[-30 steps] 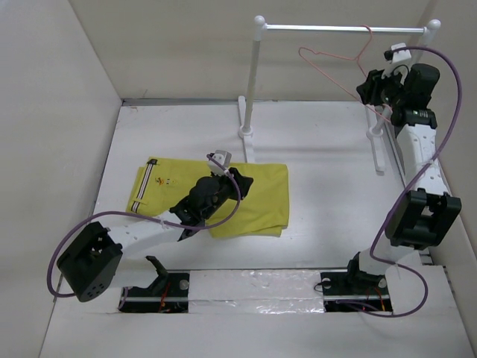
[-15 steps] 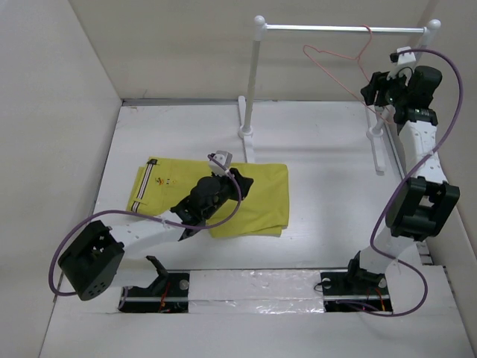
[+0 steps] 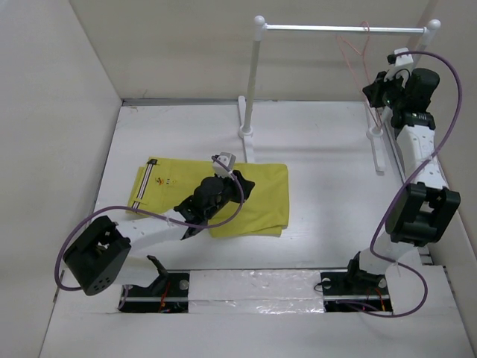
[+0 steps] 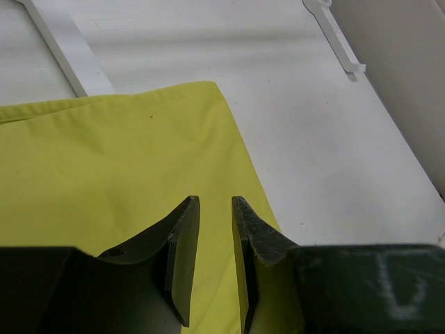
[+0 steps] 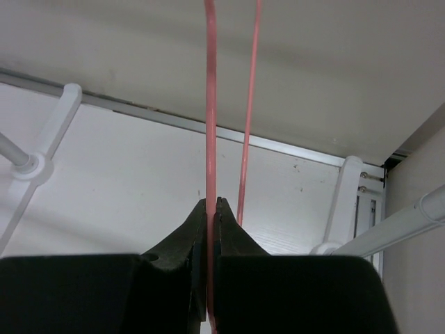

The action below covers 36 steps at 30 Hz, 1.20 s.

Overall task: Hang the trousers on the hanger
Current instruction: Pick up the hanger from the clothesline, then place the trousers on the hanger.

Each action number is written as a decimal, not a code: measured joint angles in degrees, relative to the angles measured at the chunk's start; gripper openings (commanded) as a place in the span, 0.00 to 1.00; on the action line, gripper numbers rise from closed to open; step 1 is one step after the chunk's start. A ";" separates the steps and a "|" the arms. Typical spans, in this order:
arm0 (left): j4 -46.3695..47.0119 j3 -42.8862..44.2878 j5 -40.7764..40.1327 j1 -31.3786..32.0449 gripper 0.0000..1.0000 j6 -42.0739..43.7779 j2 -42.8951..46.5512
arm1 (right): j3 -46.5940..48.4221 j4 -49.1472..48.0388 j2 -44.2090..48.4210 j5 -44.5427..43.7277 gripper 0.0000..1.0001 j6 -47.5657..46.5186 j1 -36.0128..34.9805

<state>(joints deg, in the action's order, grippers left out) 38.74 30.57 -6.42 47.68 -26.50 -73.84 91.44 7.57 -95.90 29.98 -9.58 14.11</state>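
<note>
The yellow trousers (image 3: 264,198) lie folded flat on the white table, striped waistband at the left end. My left gripper (image 3: 240,183) hovers over their middle. In the left wrist view its fingers (image 4: 215,202) stand a little apart over the yellow cloth (image 4: 104,174), open, with nothing between them. The thin pink hanger (image 3: 354,52) hangs by its hook from the rail at the back right, turned nearly edge-on. My right gripper (image 3: 371,91) is at its lower part, and the right wrist view shows it (image 5: 212,202) shut on one pink wire (image 5: 210,104).
The metal rail (image 3: 335,28) spans two white posts (image 3: 255,74) whose feet rest on the table at the back. White walls close in the left, back and right. The right arm stands tall along the right wall.
My right gripper has shut on the hanger wire and the hanger has swung from broadside to nearly edge-on, toward the right. The left arm has shifted only slightly over the trousers.
</note>
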 measured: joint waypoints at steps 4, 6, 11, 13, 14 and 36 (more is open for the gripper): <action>0.07 0.00 0.42 0.00 0.23 -0.11 -0.15 | -2.58 -2.34 2.80 -0.35 0.00 0.87 -1.20; 0.09 0.00 0.46 0.00 0.23 -0.11 -0.15 | -3.85 -3.45 4.20 -1.22 0.00 1.09 -2.23; 0.04 0.22 0.72 0.00 0.29 0.07 -0.17 | -7.54 -6.08 8.63 -5.53 0.00 1.53 -5.68; 0.04 0.74 1.14 0.00 0.36 0.24 -0.20 | -9.16 -7.17 10.56 -7.48 0.00 1.70 -6.82; 0.07 1.05 1.38 0.00 0.38 0.42 -0.17 | -10.19 -7.76 11.56 -8.48 0.00 1.90 -7.32; -3.15 27.85 0.00 7.13 0.52 2.95 -9.42 | -51.32 -15.93 26.14 -37.77 0.00 13.66 -26.88</action>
<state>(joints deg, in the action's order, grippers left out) 35.59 58.41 -6.42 54.81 -23.55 -83.26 40.12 -8.36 -69.76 -7.79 4.08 -12.78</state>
